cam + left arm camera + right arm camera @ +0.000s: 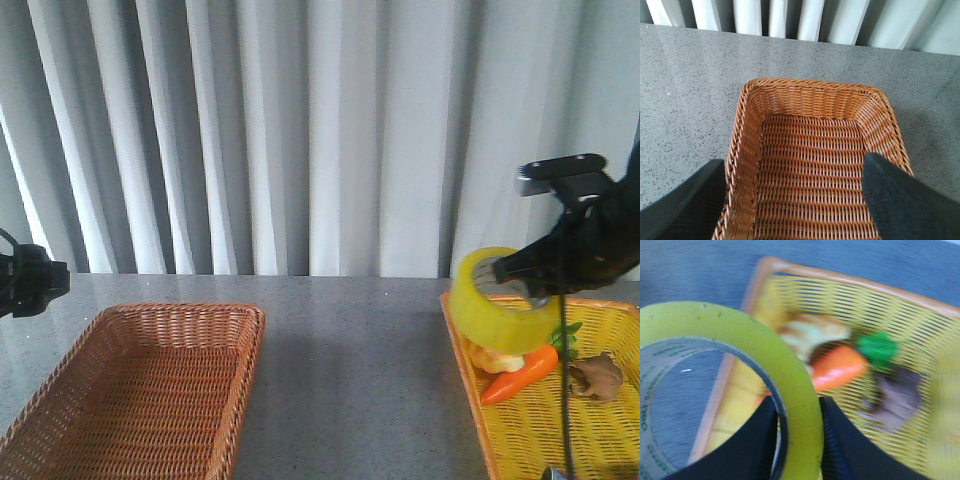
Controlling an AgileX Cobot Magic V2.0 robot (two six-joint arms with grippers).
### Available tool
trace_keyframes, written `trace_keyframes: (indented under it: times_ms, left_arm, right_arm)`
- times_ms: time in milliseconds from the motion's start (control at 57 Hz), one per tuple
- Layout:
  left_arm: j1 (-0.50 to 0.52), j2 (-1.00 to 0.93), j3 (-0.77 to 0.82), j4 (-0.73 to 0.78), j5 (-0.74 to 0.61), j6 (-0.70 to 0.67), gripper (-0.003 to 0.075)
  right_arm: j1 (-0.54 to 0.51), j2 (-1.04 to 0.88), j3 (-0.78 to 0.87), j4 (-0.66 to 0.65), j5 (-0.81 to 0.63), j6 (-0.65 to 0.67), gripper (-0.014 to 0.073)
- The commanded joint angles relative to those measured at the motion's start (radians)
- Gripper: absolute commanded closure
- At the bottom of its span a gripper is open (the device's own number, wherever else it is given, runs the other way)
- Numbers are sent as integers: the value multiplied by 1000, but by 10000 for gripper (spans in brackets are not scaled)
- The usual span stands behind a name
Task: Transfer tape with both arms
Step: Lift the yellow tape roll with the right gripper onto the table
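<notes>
The tape (500,306), a wide yellow roll with a white printed core, hangs in the air over the left edge of the yellow basket (520,420). My right gripper (512,272) is shut on it, one finger inside the core and one outside the wall. The right wrist view shows the roll (785,375) pinched between the black fingers (850,445). My left gripper (795,190) is open and empty above the brown wicker basket (815,90). In the front view only part of the left arm (25,280) shows at the left edge.
An orange toy carrot (520,373) with a green top, a pale food piece (495,357) and a brown object (597,377) lie in the yellow basket. The brown wicker basket (140,390) sits front left on the grey table (350,360). Curtains hang behind.
</notes>
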Motion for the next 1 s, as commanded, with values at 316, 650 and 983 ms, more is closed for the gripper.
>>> trace_keyframes:
  times_ms: [316,650,983]
  left_arm:
    - [-5,-23,-30,-8,-42,0,186]
    - [-5,-23,-30,-8,-41,0,186]
    - [-5,-23,-30,-7,-41,1,186]
  right_arm:
    - [257,156,-35,14,-68,25,572]
    - [265,272,-35,15,-124,25,365]
    - [263,237,-110,15,-160,68,100]
